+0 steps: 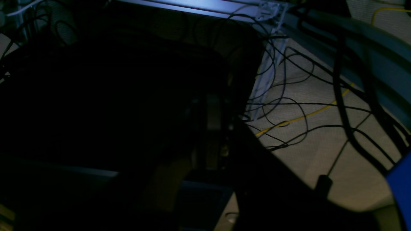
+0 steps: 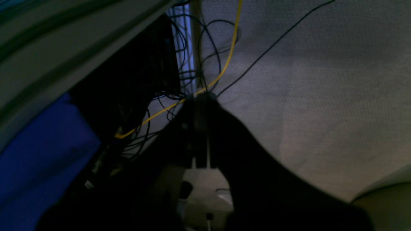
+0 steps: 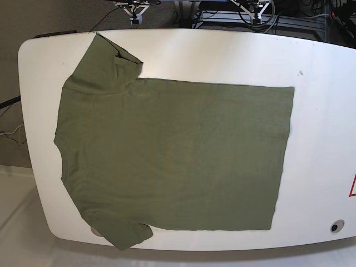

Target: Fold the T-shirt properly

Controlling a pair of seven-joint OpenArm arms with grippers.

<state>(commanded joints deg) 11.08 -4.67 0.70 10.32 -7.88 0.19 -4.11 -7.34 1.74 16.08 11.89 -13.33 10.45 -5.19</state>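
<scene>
while the t-shirt [image 3: 172,156] lies flat on the table [image 3: 322,111], right jaws clenched, left jaws unclear

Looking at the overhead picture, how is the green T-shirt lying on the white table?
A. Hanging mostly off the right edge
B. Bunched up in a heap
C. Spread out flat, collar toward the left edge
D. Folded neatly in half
C: in the base view the T-shirt lies spread flat on the table, collar at the left, hem to the right, with no fold made yet.
</scene>
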